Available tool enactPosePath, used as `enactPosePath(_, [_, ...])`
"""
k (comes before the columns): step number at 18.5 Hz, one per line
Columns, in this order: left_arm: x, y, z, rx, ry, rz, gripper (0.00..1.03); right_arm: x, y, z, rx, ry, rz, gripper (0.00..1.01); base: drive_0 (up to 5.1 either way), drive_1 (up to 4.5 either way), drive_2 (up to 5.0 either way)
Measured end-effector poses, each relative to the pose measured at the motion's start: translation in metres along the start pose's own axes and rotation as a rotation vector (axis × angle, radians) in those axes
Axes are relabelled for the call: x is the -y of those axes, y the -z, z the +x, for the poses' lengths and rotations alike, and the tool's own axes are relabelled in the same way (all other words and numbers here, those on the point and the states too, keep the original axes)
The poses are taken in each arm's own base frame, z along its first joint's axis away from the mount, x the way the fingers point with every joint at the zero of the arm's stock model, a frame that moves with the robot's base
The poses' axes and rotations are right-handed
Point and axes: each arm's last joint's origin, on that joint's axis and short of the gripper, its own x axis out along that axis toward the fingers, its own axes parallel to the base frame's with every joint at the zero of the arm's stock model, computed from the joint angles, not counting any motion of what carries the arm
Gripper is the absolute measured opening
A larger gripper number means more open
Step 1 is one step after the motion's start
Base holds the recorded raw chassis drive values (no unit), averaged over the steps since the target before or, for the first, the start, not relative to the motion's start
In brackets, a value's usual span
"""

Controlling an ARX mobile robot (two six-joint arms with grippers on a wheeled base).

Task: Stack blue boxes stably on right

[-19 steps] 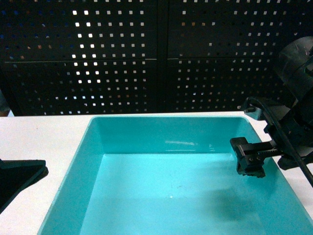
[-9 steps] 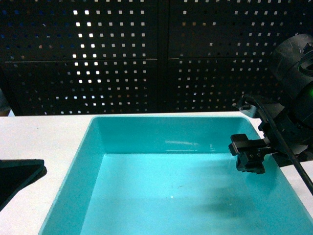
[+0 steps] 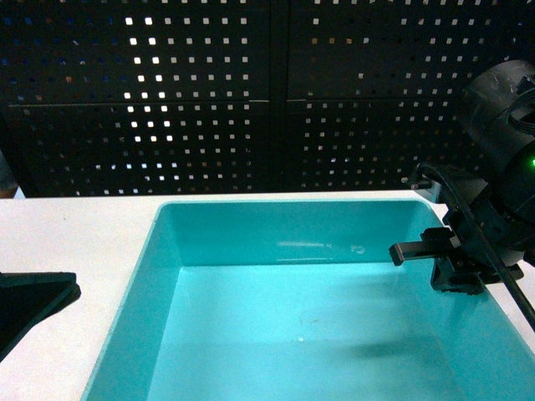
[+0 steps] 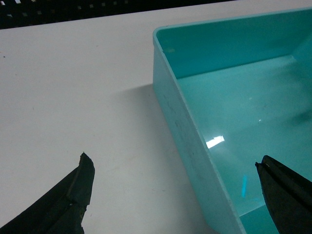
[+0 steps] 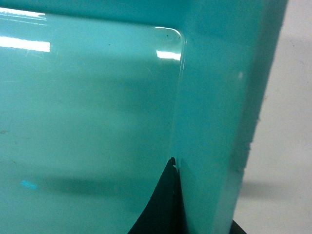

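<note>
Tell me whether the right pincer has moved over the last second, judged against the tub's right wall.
Only its fingers have. In the head view the right pincer has stayed in place and closed at the right wall of the turquoise tub, and its fingers have turned.

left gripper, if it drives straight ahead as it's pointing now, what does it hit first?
Likely the tub's left wall. In the left wrist view the left gripper is open, one finger over the bare table, the other over the tub's inside, so the rim runs between them. Height is unclear; it may pass above.
</note>
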Motion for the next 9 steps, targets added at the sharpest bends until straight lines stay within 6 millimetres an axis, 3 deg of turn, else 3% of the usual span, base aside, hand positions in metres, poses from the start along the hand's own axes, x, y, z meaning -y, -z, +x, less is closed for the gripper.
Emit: enactPosePath(9, [0.0000,0.0000,0.0000,0.000,0.000,0.000,0.98,0.0002,0.0058,-0.0011,0.018,-0.017,0.009,0.02,0.0,0.00,0.0])
